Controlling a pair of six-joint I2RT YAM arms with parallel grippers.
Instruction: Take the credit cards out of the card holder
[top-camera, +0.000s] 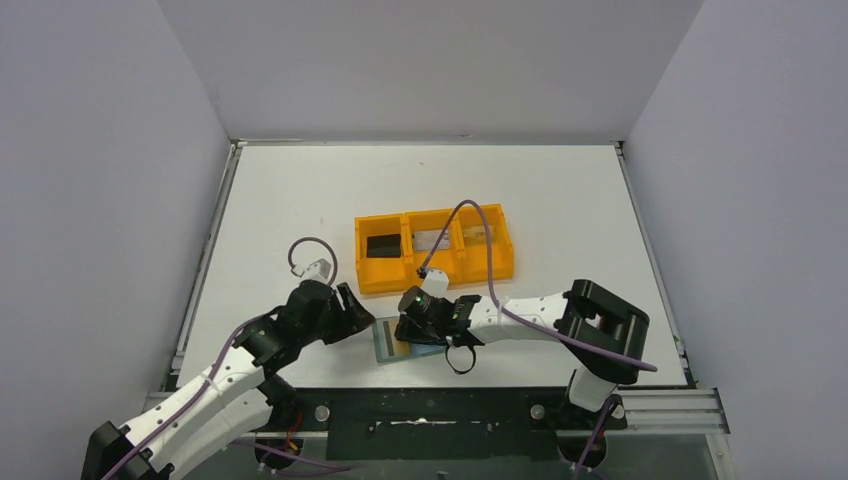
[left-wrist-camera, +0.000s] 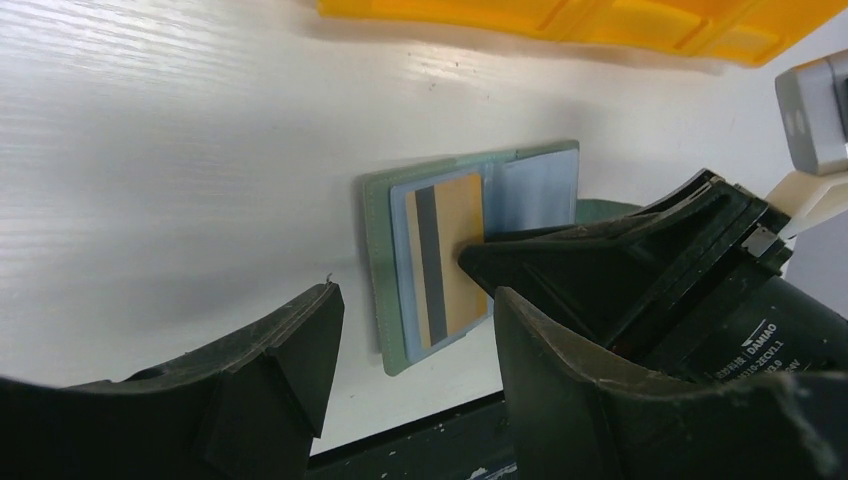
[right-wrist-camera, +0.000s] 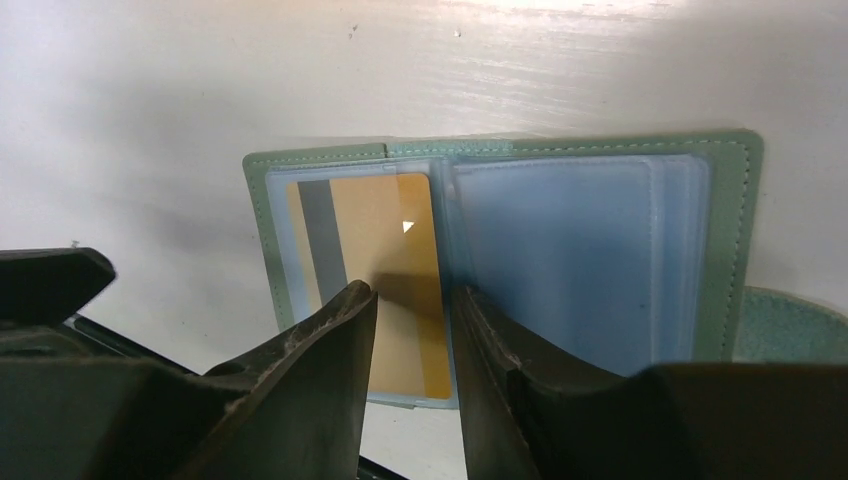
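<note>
White tabletop (top-camera: 300, 200) fills mid-frame in top view. An orange 3-compartment plastic tray (top-camera: 385, 277) sits at centre w/ a black rectangular card (top-camera: 382, 244) in its left bay. Just below the tray, toward the bottom edge, the grey-green folding card holder (right-wrist-camera: 735, 230) lies open flat, pale-blue pockets up, w/ a tan-brown card (right-wrist-camera: 385, 225), grey-striped, in its left pocket. Right gripper (right-wrist-camera: 413, 295): jaws narrowly apart, tips over the tan card's lower part, nothing clamped. Left gripper (left-wrist-camera: 415, 300): jaws wide apart, empty, at holder's left edge.
</note>
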